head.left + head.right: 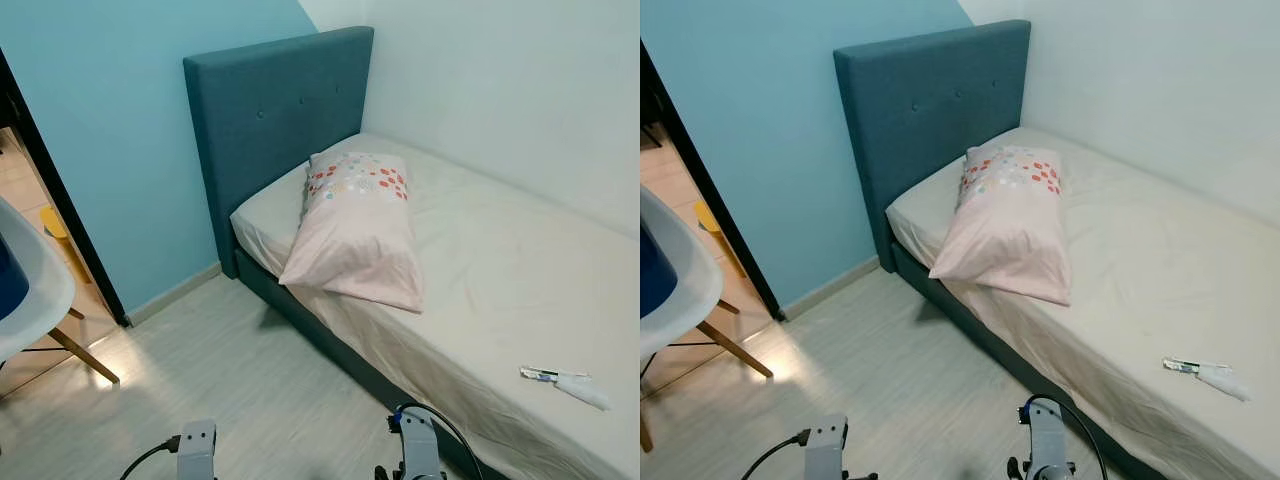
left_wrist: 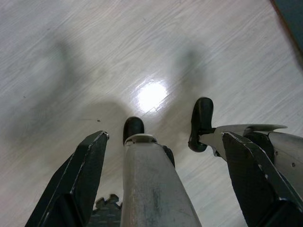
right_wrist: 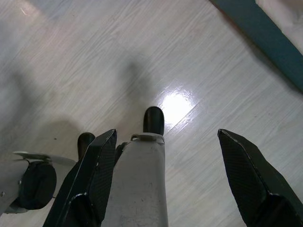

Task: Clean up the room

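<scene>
So at that moment both arms were just hanging low over the floor (image 1: 250, 400), nothing in either. Going left to right, with the bed (image 1: 500, 260) as my reference: the left gripper (image 2: 165, 175) pointed down at pale floorboards well off the bed's near edge, fingers spread wide and empty. The right gripper (image 3: 163, 170) was the same deal, fingers parted with nothing between them, but hanging just beside the bed's dark base. The pillow (image 1: 358, 228) lay up by the headboard (image 1: 270, 120), skewed across the mattress with one corner close to the near edge. The one obvious bit of clutter was a small white wrapper or tube (image 1: 566, 383), too small to say which, lying on the sheet toward the foot end, near the edge facing me. Its long axis ran roughly along the bed's length. It sat ahead and off to the right of both grippers, higher than they hung, so I figured the right arm was clearly the nearer one for the reach.
</scene>
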